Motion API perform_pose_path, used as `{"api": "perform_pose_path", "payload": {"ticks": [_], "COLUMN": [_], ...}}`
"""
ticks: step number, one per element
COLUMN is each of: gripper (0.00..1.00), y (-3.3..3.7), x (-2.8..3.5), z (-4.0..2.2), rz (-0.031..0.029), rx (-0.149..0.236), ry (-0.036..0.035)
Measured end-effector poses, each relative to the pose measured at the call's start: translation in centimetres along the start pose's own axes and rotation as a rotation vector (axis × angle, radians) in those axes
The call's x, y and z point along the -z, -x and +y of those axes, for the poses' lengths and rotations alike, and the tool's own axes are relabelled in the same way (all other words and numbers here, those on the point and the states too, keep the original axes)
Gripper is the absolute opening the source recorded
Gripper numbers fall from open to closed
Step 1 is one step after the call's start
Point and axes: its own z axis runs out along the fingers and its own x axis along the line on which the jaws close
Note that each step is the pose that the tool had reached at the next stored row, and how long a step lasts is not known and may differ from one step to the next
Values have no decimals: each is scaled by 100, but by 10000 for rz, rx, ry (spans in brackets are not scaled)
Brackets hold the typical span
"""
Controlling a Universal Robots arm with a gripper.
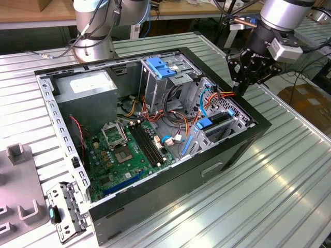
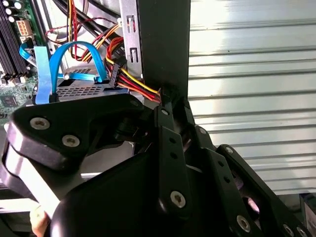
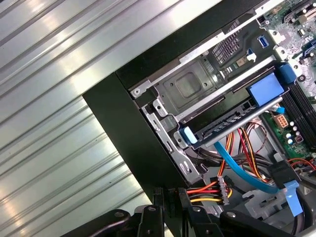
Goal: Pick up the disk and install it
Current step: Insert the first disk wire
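Black hand (image 1: 240, 89) partly open, red and yellow wires at its fingertips, above the corner of the open black computer case (image 1: 243, 139). Rectangular metal disk in blue plastic bracket (image 1: 216, 123) sits in the drive bay just below. White sticker (image 1: 88, 81) on grey power-supply box (image 1: 62, 89), print unreadable. Ribbed aluminium surface (image 1: 289, 186); wooden bench (image 1: 31, 14) behind.

I can read no text here with certainty. The white sticker (image 1: 88, 82) on the grey power-supply box (image 1: 61, 87) carries print, but the letters are too small to tell. Pale markings stand also on the body of my gripper (image 1: 239, 91) and on the green motherboard (image 1: 129, 150), not legible.
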Motion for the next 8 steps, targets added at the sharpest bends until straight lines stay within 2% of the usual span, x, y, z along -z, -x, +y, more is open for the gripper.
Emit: {"api": "perform_pose_path", "payload": {"ticks": [3, 4, 5, 8], "gripper": [24, 17, 17, 17], "y": [0, 0, 0, 5], "x": [1, 0, 1, 42], "z": [0, 0, 0, 3], "rz": [1, 1, 0, -1], "rx": [2, 2, 2, 1], "ry": [1, 1, -1, 0]}}
